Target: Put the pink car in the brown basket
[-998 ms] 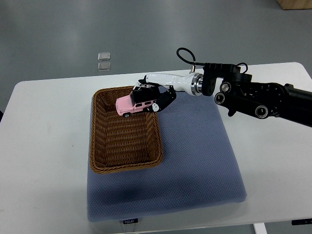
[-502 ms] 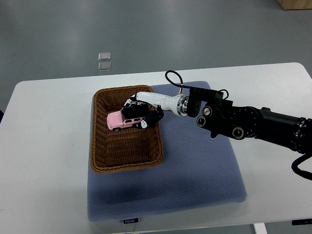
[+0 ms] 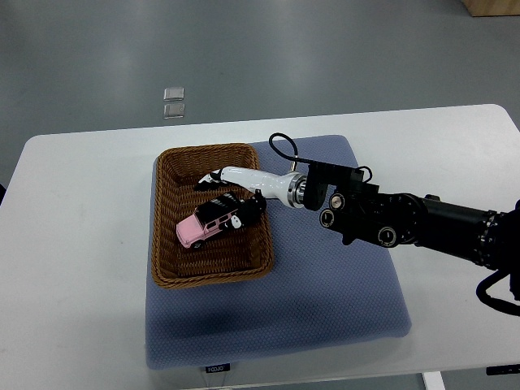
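I'm seeing one white desk (image 3: 73, 244), one blue mat (image 3: 341, 292), one brown basket (image 3: 166, 244), one pink car (image 3: 203, 227). Car is lying tilted inside the basket, black roof showing. My right robot hand (image 3: 231, 201) is reaching over the rim, fingers open beside the car.

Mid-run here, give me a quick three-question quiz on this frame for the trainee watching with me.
1. True or false: the pink car is inside the brown basket's rim.
2. Which hand is at the car? A) left B) right
3. What lies under the basket?

Key: 1. True. 2. B, the right hand, fingers open beside the car. 3. The blue mat on the white table.
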`<state>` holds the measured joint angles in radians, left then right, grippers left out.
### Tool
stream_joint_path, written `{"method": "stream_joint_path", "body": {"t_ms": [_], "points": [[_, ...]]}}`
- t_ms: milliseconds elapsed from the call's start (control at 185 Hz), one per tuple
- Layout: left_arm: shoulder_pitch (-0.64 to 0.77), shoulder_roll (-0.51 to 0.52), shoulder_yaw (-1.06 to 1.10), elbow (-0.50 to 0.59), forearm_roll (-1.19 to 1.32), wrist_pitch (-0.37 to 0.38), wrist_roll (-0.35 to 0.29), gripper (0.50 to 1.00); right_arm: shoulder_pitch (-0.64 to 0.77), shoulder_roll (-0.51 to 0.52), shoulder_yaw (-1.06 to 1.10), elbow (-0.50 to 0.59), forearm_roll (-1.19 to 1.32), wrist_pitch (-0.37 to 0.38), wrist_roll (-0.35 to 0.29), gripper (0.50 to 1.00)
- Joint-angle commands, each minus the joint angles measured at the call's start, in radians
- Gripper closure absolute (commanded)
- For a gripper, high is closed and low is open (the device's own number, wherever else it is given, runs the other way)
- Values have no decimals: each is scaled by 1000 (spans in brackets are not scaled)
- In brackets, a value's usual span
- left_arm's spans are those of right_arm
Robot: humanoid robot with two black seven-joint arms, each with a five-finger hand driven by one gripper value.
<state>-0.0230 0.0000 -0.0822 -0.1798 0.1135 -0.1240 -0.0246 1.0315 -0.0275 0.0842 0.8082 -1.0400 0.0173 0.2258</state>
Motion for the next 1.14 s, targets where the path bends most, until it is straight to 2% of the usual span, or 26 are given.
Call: {"method": "stream_joint_path", "body": {"t_ms": [0, 189, 351, 507, 599, 658, 755, 841, 1138], "points": [[0, 0, -1, 0, 0, 0, 0, 500, 4, -8, 11, 0, 12, 0, 0, 587], [0, 0, -1, 0, 0, 0, 0, 500, -10, -38, 250, 2, 35, 7, 1, 587], [0, 0, 1, -1, 0, 0, 0, 500, -131, -81, 514, 8, 170, 12, 3, 587], [0, 0, 1, -1, 0, 0, 0, 500, -240, -86, 727, 11, 302, 13, 70, 587], [0, 0, 2, -3, 0, 0, 0, 500, -303, -84, 847, 11, 419, 52, 81, 587], [0, 0, 2, -1, 2, 0, 0, 500, -344, -84, 914, 11, 518, 121, 81, 587], [0, 0, 2, -3, 0, 0, 0, 500, -398, -84, 957, 6, 689, 231, 82, 585], [0, 0, 2, -3, 2, 0, 0, 500, -436, -84, 960, -3, 765, 279, 84, 585], [0, 0, 4, -3, 2, -2, 0, 500, -481, -80, 959, -6, 782, 286, 86, 585]]}}
